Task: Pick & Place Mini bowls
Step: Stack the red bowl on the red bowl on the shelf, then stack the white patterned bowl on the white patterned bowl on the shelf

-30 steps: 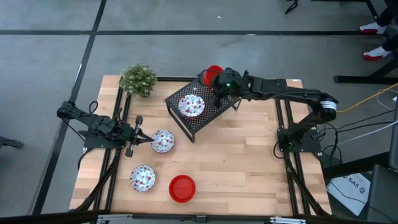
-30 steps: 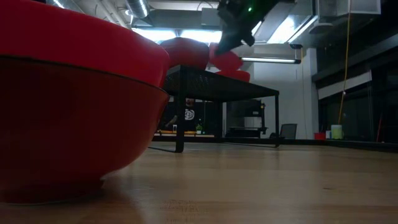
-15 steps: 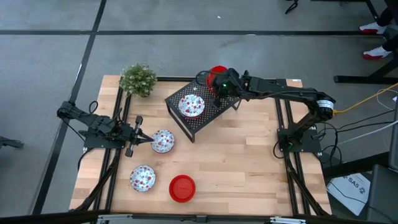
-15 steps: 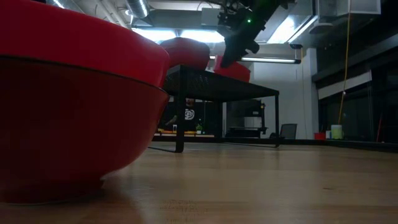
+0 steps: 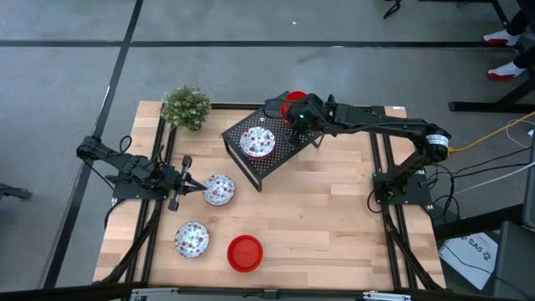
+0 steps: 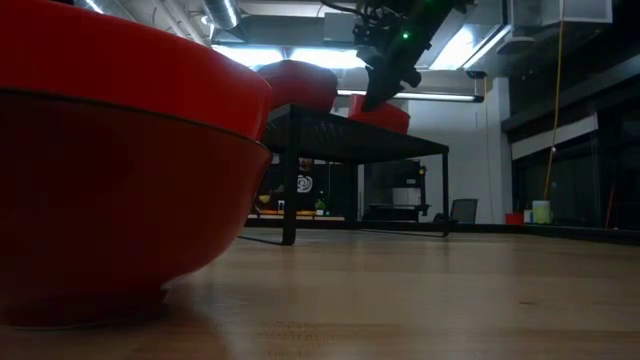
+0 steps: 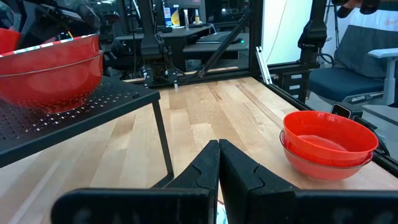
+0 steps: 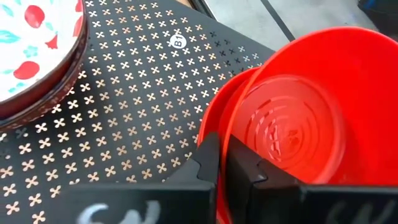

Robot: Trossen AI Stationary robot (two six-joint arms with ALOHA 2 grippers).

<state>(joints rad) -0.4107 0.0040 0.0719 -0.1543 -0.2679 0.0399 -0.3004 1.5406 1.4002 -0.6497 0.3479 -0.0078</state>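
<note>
A black mesh rack (image 5: 261, 149) stands at the table's far middle with a floral mini bowl (image 5: 257, 140) on top of it. My right gripper (image 5: 292, 112) is over the rack's far right corner, shut on a red mini bowl (image 5: 294, 102). Two floral bowls (image 5: 219, 190) (image 5: 191, 239) and a red one (image 5: 245, 252) sit on the table's near left. My left gripper (image 5: 189, 180) waits shut at the left edge, level, beside the farther floral bowl. My right gripper pinches the red bowl's rim (image 8: 219, 134) on the side facing the arm, one finger (image 8: 207, 163) outside the wall and one (image 8: 244, 167) inside. The fingers slant down from the table's right. The bowl (image 6: 385, 113) sits mouth up in another red bowl on the rack; whether it rests there I cannot tell.
A small green potted plant (image 5: 185, 106) stands at the far left corner. The red bowl on the table fills the low view's left (image 6: 120, 180). Bare wood lies in the table's middle and near right (image 5: 334, 226).
My right gripper has tipped further downward and sunk a little, staying shut. The red bowl has come down from above the rack into another red bowl on it at the far right corner, going from tilted to nearly level.
</note>
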